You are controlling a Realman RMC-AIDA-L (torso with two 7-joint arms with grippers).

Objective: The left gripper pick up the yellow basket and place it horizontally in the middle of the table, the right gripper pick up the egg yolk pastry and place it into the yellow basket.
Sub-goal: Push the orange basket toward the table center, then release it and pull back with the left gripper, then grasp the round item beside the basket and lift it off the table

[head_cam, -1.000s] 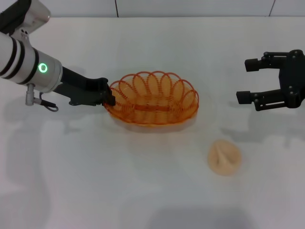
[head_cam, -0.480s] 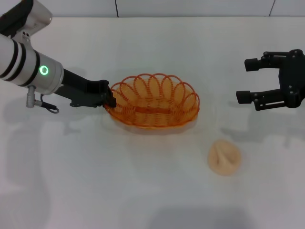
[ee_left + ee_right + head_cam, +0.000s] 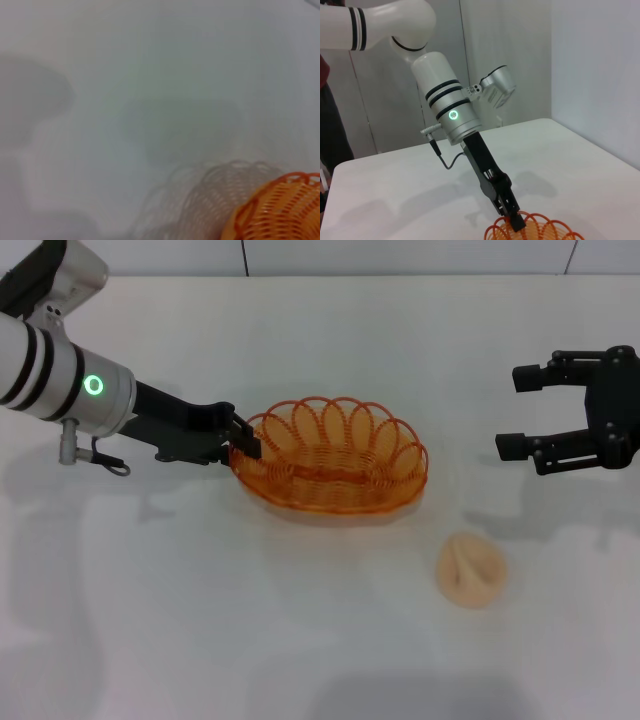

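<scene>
Left gripper [image 3: 243, 443], letting go of the rim at the orange basket's [image 3: 330, 455] left end, has shifted a bit to the right since a second ago. Basket moved with it, now nearer table centre, its right end closer to the right-hand side.

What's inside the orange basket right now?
Nothing: through the oval orange-yellow wire basket only its own woven base shows. The small round beige pastry lies outside it on the white table. The left claw is letting go of the basket's rim; the open right claw hovers apart.
</scene>
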